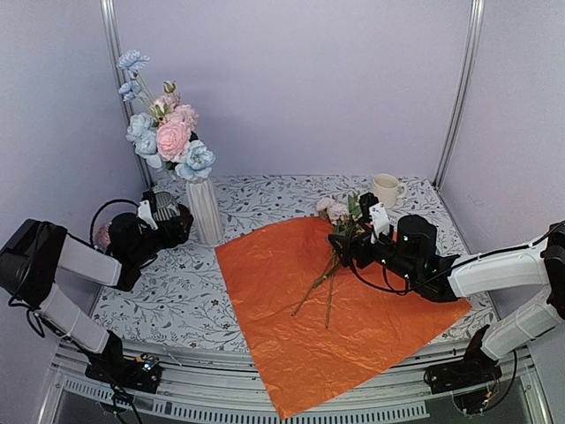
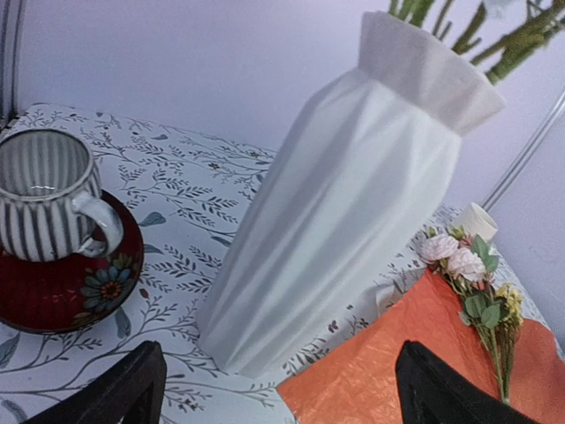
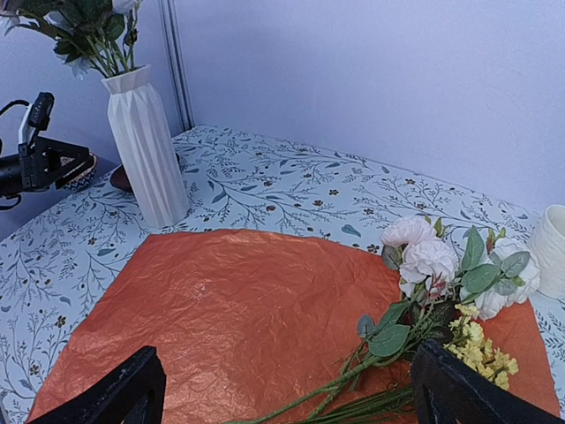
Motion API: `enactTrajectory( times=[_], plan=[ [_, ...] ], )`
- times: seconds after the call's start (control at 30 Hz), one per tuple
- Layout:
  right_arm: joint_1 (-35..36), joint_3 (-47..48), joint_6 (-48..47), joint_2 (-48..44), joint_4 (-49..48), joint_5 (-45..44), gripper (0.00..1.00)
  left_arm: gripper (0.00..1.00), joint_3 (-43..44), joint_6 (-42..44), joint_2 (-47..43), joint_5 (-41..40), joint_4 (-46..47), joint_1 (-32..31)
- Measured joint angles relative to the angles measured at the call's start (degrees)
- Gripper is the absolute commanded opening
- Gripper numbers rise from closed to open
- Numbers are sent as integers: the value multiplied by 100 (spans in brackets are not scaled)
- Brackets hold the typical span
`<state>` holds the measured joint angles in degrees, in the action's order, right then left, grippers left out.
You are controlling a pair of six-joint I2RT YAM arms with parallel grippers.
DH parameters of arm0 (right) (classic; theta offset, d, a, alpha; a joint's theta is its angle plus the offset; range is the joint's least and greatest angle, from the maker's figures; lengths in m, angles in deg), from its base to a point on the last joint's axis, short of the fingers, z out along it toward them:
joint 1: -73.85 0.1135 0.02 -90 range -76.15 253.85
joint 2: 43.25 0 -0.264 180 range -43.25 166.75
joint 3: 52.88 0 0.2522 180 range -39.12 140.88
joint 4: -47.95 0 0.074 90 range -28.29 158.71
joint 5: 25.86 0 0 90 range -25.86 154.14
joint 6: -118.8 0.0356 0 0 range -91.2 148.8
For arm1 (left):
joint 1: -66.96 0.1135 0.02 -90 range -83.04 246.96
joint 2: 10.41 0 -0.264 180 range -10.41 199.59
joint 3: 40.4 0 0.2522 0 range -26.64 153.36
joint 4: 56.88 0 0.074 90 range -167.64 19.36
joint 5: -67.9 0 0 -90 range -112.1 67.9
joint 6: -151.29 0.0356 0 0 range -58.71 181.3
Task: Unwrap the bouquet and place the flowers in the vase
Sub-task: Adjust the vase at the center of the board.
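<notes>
Several pink and yellow artificial flowers (image 3: pixel 390 338) lie flat on crinkly orange paper (image 1: pixel 353 336), blooms far, stems pointing near-left; my left gripper (image 2: pixel 282 393) and right gripper (image 3: pixel 282 397) spread wide, empty.

text: none legible | labels: none | brands: none | numbers, signs: none in any view

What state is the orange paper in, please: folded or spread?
Spread: the orange paper lies flat, with loose flowers on it.

The white ribbed vase (image 1: pixel 205 212) stands upright, holding pink and blue flowers (image 1: pixel 172 137). A smaller flower bunch (image 1: pixel 338 231) lies on the flattened orange paper (image 1: pixel 300 344).
</notes>
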<state>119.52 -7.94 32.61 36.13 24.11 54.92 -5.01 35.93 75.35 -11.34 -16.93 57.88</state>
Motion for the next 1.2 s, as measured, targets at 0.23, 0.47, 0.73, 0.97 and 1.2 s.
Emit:
enactTrajectory(
  times=[0.23, 0.47, 0.73, 0.97, 1.2],
  plan=[
    [0, 31, 0, 44, 11, 26, 98, 93, 232, -2, 190, 168, -4, -120],
    [0, 31, 0, 44, 11, 37, 99, 92, 857, 153, 592, 225, -120, -120],
    [0, 31, 0, 44, 13, 37, 99, 90, 1102, 203, 802, 101, -304, -114],
    [0, 31, 0, 44, 13, 35, 99, 89, 1123, 175, 815, 33, -396, 35],
    [0, 31, 0, 44, 13, 35, 99, 89, 1237, 166, 966, 35, -398, 295]
  ],
)
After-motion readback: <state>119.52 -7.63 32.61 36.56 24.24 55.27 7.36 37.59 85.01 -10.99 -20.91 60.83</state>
